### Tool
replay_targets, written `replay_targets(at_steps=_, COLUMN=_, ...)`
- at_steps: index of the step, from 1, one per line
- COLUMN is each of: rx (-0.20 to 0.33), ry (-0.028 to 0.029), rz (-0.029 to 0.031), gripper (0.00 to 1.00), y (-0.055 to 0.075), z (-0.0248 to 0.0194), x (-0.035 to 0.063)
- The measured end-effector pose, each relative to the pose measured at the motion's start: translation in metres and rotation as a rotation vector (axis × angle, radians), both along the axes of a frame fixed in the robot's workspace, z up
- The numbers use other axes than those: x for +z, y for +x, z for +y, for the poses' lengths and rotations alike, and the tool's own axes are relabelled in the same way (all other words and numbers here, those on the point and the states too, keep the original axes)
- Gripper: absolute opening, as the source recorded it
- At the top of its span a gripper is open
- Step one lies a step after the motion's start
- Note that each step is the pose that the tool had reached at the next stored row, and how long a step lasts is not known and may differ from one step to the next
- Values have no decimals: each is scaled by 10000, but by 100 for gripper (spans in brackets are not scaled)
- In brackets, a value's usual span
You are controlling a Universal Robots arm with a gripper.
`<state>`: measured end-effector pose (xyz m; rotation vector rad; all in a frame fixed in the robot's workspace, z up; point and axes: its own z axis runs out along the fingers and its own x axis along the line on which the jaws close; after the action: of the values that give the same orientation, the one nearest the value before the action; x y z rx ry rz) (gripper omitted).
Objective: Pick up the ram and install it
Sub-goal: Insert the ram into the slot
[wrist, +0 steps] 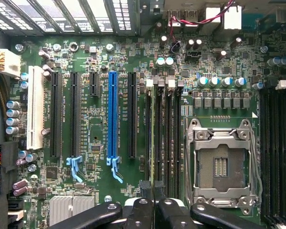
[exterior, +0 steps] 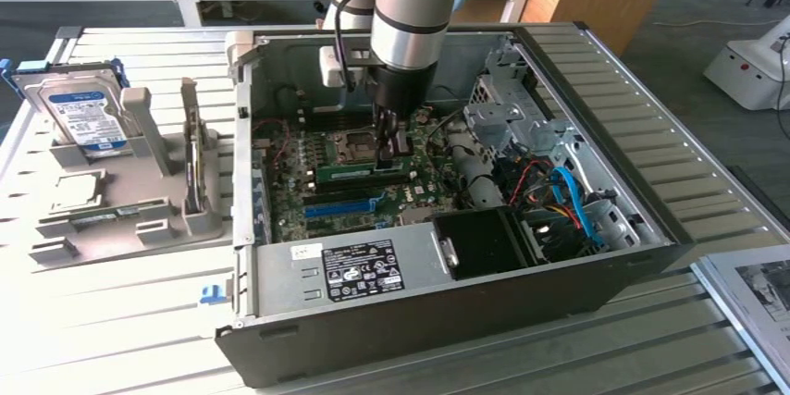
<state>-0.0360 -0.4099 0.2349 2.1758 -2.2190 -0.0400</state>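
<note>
Exterior view: one ram (exterior: pixel 351 171) in one claw (exterior: pixel 398 158)

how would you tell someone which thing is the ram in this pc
Look inside the open black computer case, at the green motherboard on its floor. At the tip of the black gripper sits the ram, a long thin green stick; the slot strips around it are black or bright blue.

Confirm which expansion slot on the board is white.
The white slot at the board's edge, outermost in the row; the others are black, apart from one blue slot.
</note>
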Motion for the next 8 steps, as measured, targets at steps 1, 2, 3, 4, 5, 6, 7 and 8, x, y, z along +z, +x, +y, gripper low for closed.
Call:
replay_targets(at_steps=1, rx=0, ry=0, rz=0, gripper=12, y=0, z=0, x=0)
replay_targets(at_steps=2, rx=0, ry=1, rz=0, gripper=12, y=0, z=0, x=-1)
replay_targets(at_steps=3, rx=0, ry=4, rz=-2, gripper=12, y=0, z=1, x=-5)
replay_targets(at_steps=4, rx=0, ry=6, rz=-3, gripper=12, y=0, z=1, x=-9)
replay_targets(at_steps=5, rx=0, ry=4, rz=-1, gripper=12, y=0, z=1, x=-12)
replay_targets(at_steps=6, rx=0, ry=1, rz=-1, gripper=12, y=0, z=0, x=-14)
replay_targets(at_steps=7, rx=-1, ry=0, rz=0, gripper=12, y=0, z=0, x=-15)
replay_targets(at_steps=8, rx=0, ry=3, rz=-1, gripper=12, y=0, z=0, x=-16)
